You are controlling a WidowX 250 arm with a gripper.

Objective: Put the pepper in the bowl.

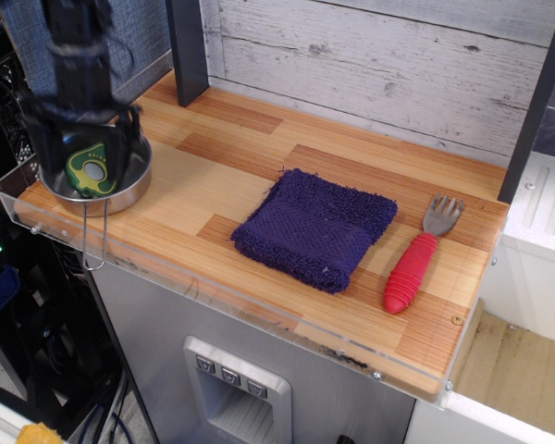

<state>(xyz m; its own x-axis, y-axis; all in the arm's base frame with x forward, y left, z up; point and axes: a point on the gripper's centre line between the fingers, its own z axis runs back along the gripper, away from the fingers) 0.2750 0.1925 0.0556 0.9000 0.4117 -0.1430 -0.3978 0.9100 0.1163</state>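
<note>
The green pepper [91, 171], with its yellow rim and pale centre, lies inside the shiny steel bowl [134, 190] at the far left end of the wooden counter. The bowl's wire loop handle [96, 242] hangs over the front edge. My gripper [85, 153] hangs straight over the bowl, motion-blurred, with its dark fingers spread to either side of the pepper and a gap between them and it. It looks open and empty.
A folded dark blue towel [314, 228] lies mid-counter. A red-handled fork [414, 266] lies to its right. A dark post [187, 46] stands behind the bowl, and a clear plastic lip [259, 310] runs along the counter's front edge.
</note>
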